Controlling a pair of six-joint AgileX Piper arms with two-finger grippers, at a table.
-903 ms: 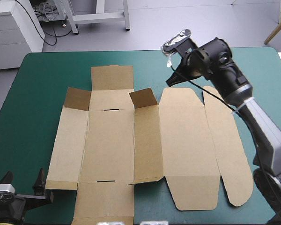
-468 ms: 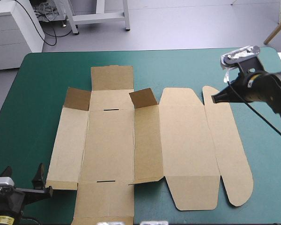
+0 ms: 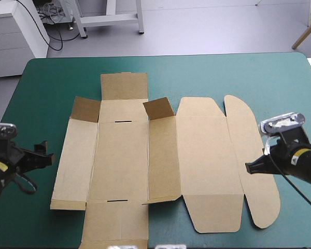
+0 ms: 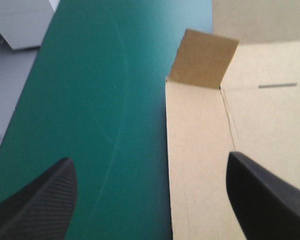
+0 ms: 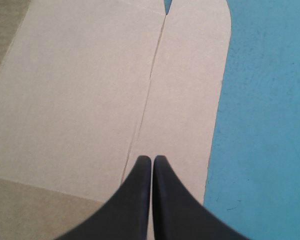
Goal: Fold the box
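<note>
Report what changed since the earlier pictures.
The right gripper, shut, swung from the far edge of the box rightward, then nearer, ending over its rounded right flap. The left gripper, open, moved farther along the left side. Nothing grasped; the box stayed flat.

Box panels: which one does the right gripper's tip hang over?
The rounded end flap, the outermost panel on the right. The shut right gripper points over it, just beside its crease with the wide lid panel.
</note>
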